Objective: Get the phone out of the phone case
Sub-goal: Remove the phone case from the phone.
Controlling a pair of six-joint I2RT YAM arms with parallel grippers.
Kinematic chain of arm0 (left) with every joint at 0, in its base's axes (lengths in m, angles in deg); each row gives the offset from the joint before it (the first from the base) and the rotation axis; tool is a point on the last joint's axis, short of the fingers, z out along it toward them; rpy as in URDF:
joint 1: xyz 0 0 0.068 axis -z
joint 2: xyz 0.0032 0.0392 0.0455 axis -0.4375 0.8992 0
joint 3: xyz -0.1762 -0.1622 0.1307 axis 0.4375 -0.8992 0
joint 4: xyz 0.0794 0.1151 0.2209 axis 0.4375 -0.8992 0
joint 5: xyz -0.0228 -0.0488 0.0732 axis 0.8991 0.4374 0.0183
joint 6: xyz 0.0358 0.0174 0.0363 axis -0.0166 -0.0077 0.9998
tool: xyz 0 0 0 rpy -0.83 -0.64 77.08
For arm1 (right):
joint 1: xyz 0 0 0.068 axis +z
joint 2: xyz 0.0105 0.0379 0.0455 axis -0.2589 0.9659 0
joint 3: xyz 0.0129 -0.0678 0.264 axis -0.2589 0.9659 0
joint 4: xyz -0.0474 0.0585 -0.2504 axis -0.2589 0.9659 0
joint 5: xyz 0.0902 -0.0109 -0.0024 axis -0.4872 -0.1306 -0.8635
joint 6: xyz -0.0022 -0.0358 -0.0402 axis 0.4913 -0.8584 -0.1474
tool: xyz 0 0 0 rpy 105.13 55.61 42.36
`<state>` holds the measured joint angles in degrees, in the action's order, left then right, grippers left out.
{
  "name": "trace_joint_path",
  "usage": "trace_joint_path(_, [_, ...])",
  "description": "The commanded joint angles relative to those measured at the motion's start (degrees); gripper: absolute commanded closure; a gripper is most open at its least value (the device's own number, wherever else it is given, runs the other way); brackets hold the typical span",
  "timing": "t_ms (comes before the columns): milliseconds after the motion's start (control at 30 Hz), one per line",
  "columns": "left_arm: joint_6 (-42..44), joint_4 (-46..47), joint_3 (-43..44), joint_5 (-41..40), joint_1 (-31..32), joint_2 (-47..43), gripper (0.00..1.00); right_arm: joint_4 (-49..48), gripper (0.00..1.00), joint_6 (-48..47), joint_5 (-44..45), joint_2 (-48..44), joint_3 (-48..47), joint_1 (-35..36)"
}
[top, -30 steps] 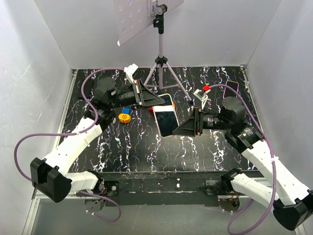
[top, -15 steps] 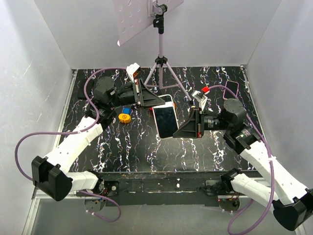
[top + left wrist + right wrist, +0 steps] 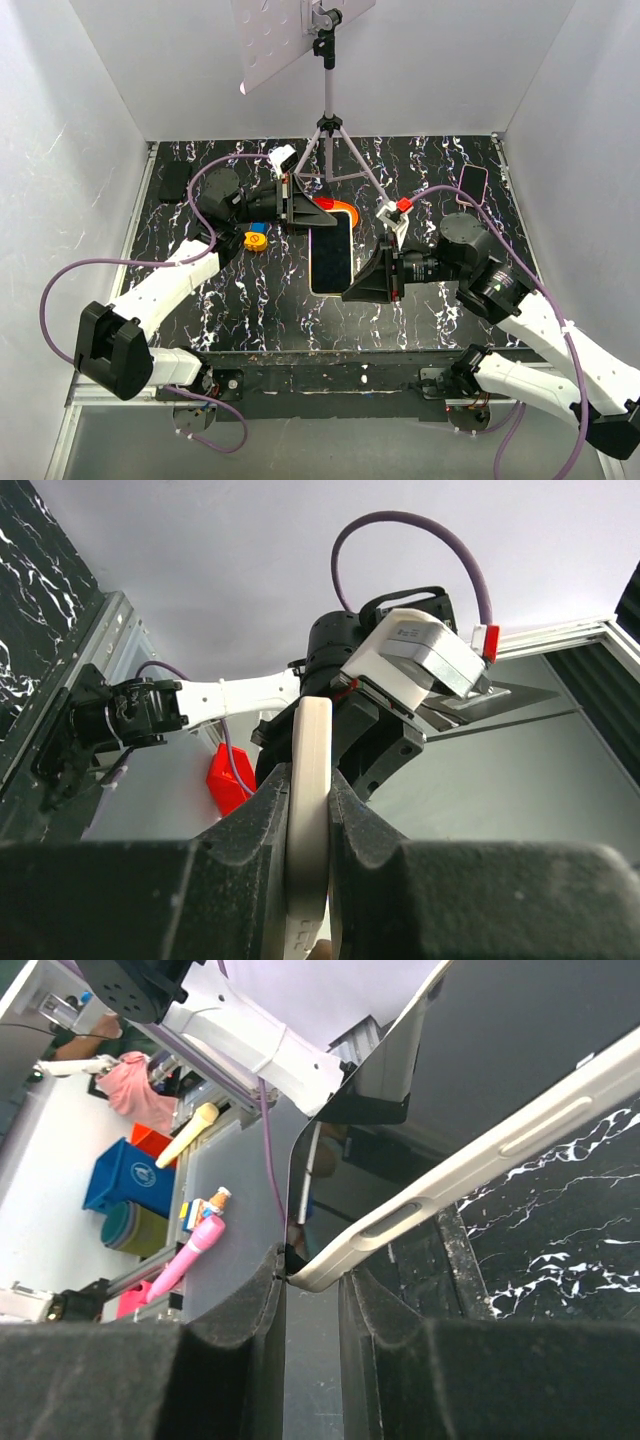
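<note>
Over the black marbled surface [image 3: 262, 312], had the phone [image 3: 331, 255] aloft, left gripper [image 3: 305, 208] jaws pinched on its far end, right gripper [image 3: 352, 292] jaws on the near corner, cream case [image 3: 342, 207] apparently barely peeling, mostly left to do.

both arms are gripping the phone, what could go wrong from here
1. The right fingers pinch only a corner of the phone; it may slip out and drop on the table.
2. The left fingers clamp its thin far edge; if the arms pull unevenly, the phone may twist or bend.
</note>
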<state>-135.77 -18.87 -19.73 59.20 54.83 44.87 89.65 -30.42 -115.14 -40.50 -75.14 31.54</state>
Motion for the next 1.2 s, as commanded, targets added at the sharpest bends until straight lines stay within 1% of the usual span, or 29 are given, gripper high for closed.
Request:
trace_joint_path(0, [-6.8, 0.9, -1.9, -4.4, 0.5, -0.2, 1.00, -7.3, 0.99, -14.6, 9.2, 0.2, -7.8, 4.1])
trace_joint_path(100, [-7.9, 1.8, -2.6, -4.4, 0.6, -0.6, 1.00, -5.1, 0.99, -18.8, 16.9, 1.5, -10.2, 6.2])
trace_joint_path(233, [-11.1, 6.2, -4.0, -4.2, 0.6, -0.8, 1.00, -2.4, 0.99, -25.2, 23.7, 2.8, -12.7, 9.4])
trace_joint_path(367, [-14.1, 10.9, -5.7, -3.8, 0.7, -0.4, 1.00, 3.9, 0.99, -32.0, 31.3, 5.9, -17.2, 13.4])
trace_joint_path(400, [-14.2, 11.1, -5.8, -3.8, 0.7, -0.5, 1.00, 4.8, 0.99, -34.1, 32.3, 6.5, -18.2, 14.1])
trace_joint_path(533, [-14.2, 11.1, -6.2, -3.8, 0.7, -0.5, 1.00, 7.7, 0.99, -37.5, 38.0, 9.1, -21.6, 17.0])
trace_joint_path(600, [-14.6, 11.6, -6.6, -4.2, 0.8, -0.8, 1.00, 7.3, 0.99, -37.2, 41.1, 9.9, -22.4, 17.2])
trace_joint_path(667, [-15.7, 13.6, -7.0, -4.5, 0.9, -1.0, 1.00, 7.2, 0.99, -35.5, 47.6, 10.5, -22.5, 17.4])
trace_joint_path(733, [-17.0, 16.1, -7.7, -5.2, 0.9, -1.2, 1.00, 7.2, 0.99, -32.7, 57.3, 10.9, -21.7, 17.4])
trace_joint_path(800, [-18.6, 19.3, -9.1, -6.8, 0.8, -1.5, 1.00, 10.0, 0.99, -27.7, 67.7, 11.4, -21.2, 17.4])
trace_joint_path(867, [-18.1, 19.9, -10.1, -9.1, 0.7, -2.4, 1.00, 14.8, 0.99, -23.0, 72.2, 11.8, -20.6, 17.4])
trace_joint_path(933, [-14.1, 14.4, -10.1, -11.4, 0.7, -4.6, 1.00, 19.6, 0.98, -17.4, 72.0, 11.4, -19.5, 17.4])
trace_joint_path(967, [-10.9, 11.1, -9.8, -12.6, 0.6, -5.5, 1.00, 21.0, 0.90, -13.3, 70.9, 10.5, -18.3, 17.4])
trace_joint_path(1000, [-7.6, 7.1, -9.2, -14.0, 0.6, -6.8, 1.00, 21.9, 0.66, -10.7, 68.3, 9.6, -16.6, 17.3])
trace_joint_path(1033, [-4.7, 3.7, -8.8, -15.8, 0.6, -8.2, 1.00, 22.8, 0.53, -8.0, 64.6, 9.0, -15.2, 16.7])
trace_joint_path(1067, [-1.5, -0.3, -8.4, -17.5, 0.5, -9.2, 1.00, 24.3, 0.50, -5.5, 59.9, 8.7, -14.6, 15.7])
trace_joint_path(1167, [6.4, -9.0, -6.3, -21.6, -0.1, -11.8, 1.00, 28.8, 0.46, 0.2, 54.0, 8.0, -13.4, 13.8])
